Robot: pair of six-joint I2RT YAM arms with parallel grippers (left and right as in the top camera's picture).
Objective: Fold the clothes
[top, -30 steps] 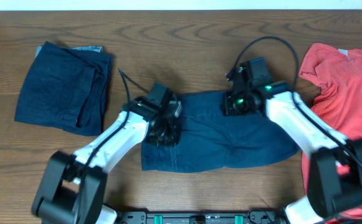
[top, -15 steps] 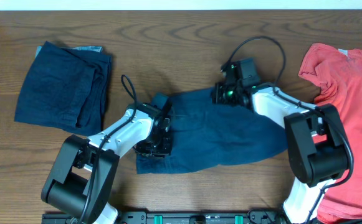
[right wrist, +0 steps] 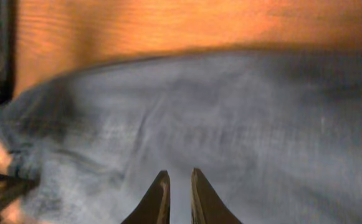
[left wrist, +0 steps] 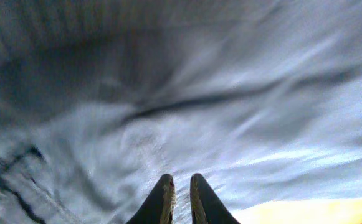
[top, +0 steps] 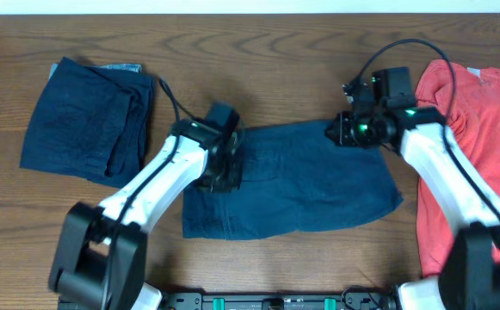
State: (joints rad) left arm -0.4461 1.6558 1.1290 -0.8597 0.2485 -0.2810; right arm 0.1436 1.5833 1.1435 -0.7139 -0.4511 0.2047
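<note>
The dark navy shorts (top: 297, 182) lie spread flat at the table's middle. My left gripper (top: 219, 165) sits at their upper left edge; in the left wrist view the fingers (left wrist: 181, 184) are shut and empty above the navy cloth (left wrist: 199, 93). My right gripper (top: 343, 132) sits at their upper right corner; in the right wrist view its fingers (right wrist: 179, 182) are nearly shut and empty above the cloth (right wrist: 243, 112). A second navy garment (top: 86, 120) lies folded at the far left.
A red shirt (top: 478, 129) lies crumpled along the right edge, close to my right arm. Bare wooden table (top: 258, 52) shows behind the shorts and in the right wrist view (right wrist: 137, 25).
My right gripper moved right and my left gripper moved up and left. The shorts were already spread out and have hardly changed.
</note>
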